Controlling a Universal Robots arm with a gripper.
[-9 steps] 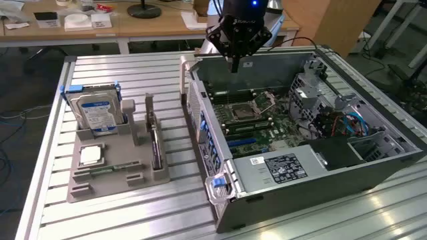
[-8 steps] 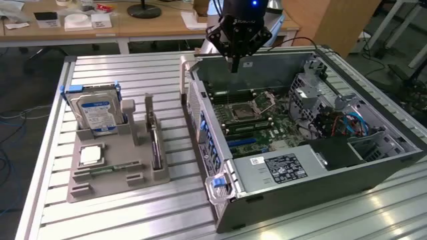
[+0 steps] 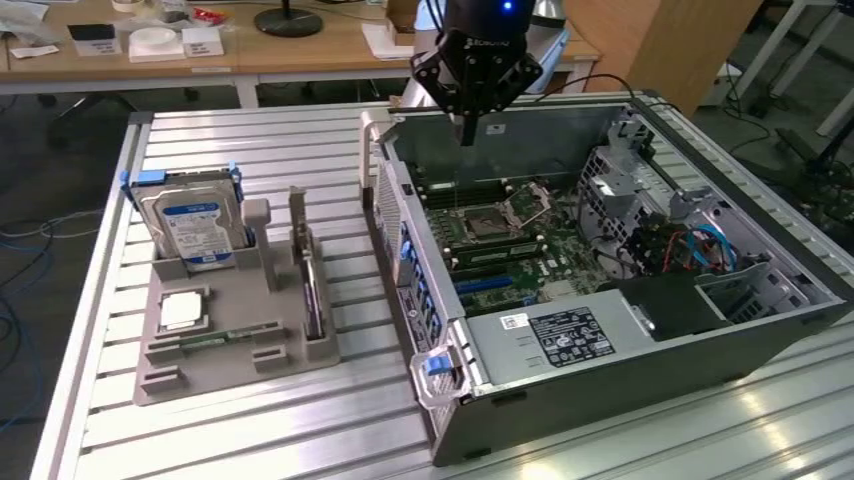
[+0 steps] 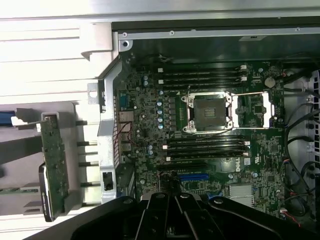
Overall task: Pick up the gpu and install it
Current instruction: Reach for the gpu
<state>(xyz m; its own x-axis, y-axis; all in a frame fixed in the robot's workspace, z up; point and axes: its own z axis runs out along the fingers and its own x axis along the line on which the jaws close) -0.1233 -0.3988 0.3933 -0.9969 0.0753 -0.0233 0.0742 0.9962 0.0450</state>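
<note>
Fingers (image 3: 466,130), pressed together and empty, hover above the motherboard (image 3: 497,235).

Exterior camera slants down over the open grey metal computer case (image 3: 667,370); wrist camera, behind the black gripper (image 4: 172,197), stares straight inside, closer.

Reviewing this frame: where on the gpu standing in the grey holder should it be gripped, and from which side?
Probably its upper long edge, from straight above. The gpu stands on edge in a slot of the grey holder, so its top edge is free for the pincer to close across the two flat faces, while its lower edge sits down in the slot.
</note>
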